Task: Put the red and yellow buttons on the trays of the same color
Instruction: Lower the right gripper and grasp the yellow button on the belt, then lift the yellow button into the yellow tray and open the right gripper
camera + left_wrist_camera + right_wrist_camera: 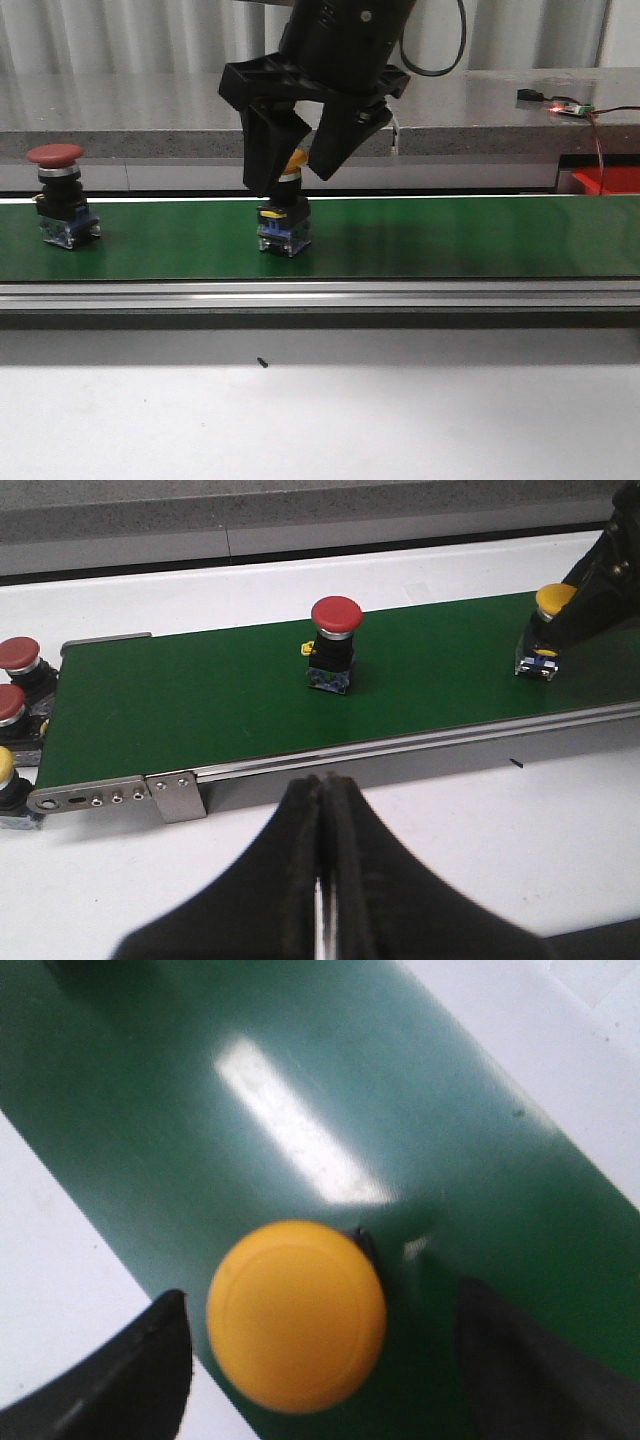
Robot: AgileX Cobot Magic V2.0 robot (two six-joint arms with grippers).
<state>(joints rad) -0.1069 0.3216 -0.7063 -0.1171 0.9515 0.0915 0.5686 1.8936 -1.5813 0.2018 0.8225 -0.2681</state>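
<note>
A white tabletop (320, 420) lies nearest the front camera, with a green conveyor belt (450, 238) on a silver aluminium rail beyond it and a grey stone ledge (120, 120) at the back. The yellow mushroom-head push button (285, 215) stands on the belt just left of centre; the red mushroom-head push button (60, 195) stands well apart at its 9 o'clock. Both are upright, long axis vertical, cap upward, blue contact block on the belt. The right gripper (300, 165) hangs over the yellow button, jaws spread, one finger on each side of the cap, not touching. The left gripper (320, 880) is pressed together and holds nothing. Risk: the cap sits nearer one finger in the right wrist view, so closing may push the tall button sideways and topple it, or pinch only the cap rim and slip. A red tray (610, 180) shows at 3 o'clock; no yellow tray is visible.
</note>
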